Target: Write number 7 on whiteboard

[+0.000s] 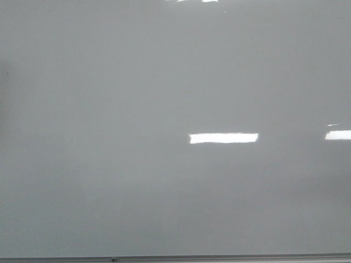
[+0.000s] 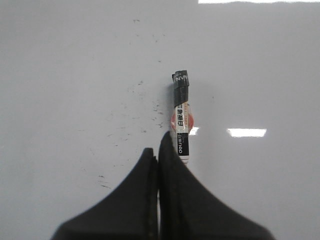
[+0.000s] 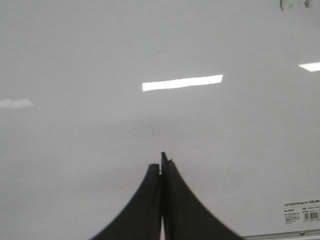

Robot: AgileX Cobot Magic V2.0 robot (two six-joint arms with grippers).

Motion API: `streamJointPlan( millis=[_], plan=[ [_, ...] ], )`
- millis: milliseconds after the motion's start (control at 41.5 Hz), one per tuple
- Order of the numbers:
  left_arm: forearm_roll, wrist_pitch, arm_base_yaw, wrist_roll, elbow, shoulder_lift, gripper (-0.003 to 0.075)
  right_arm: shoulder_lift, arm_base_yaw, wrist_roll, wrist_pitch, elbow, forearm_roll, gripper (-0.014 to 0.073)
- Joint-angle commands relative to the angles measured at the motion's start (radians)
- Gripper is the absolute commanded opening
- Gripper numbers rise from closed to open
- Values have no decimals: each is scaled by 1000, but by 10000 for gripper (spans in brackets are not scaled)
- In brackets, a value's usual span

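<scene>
The whiteboard point(image 1: 137, 192) fills the front view; no grippers and no number 7 show on it. In the left wrist view my left gripper point(image 2: 157, 152) is shut and empty, its jaws pressed together over the board point(image 2: 65, 75). A marker point(image 2: 180, 117) with a black cap and a white-and-black label lies flat on the board, right beside and beyond one fingertip, not between the jaws. In the right wrist view my right gripper point(image 3: 161, 162) is shut and empty over bare board point(image 3: 75, 50). A faint thin line point(image 3: 151, 122) runs ahead of it.
The board's metal edge strip runs along the near side point(image 1: 219, 257) and shows in the right wrist view point(image 3: 280, 235), with a printed sticker point(image 3: 301, 213) by it. Small dark ink specks point(image 2: 145, 105) lie near the marker. Bright light glares point(image 1: 224, 138) lie on the board.
</scene>
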Motion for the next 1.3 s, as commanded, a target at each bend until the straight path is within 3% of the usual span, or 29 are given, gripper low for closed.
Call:
streamJointPlan(
  millis=[0, 241, 361, 482, 674, 843, 1132, 1276],
  plan=[
    [-9, -79, 1, -3, 3, -15, -20, -17, 3, -3, -74, -4, -7, -68],
    [-9, -103, 1, -3, 3, -15, -20, -17, 3, -3, -132, -4, -4, -68],
    [-11, -202, 1, -3, 1, -15, -20, -17, 3, -3, -179, -23, -4, -68],
    [-17, -295, 1, -5, -50, -15, -20, -17, 3, -3, -121, -101, -4, -68],
    [-15, -50, 1, -5, -266, 29, -20, 17, 3, -3, 73, -306, -4, -66],
    [-12, 174, 1, -5, -417, 178, -20, 157, 3, -3, 158, -456, -4, -66],
    [-10, 135, 1, -5, -450, 313, -17, 318, 3, -3, 146, -514, -5, -68],
    [-9, 139, 1, -5, -450, 313, 113, 318, 3, -3, 159, -514, -5, -68]
  ],
)
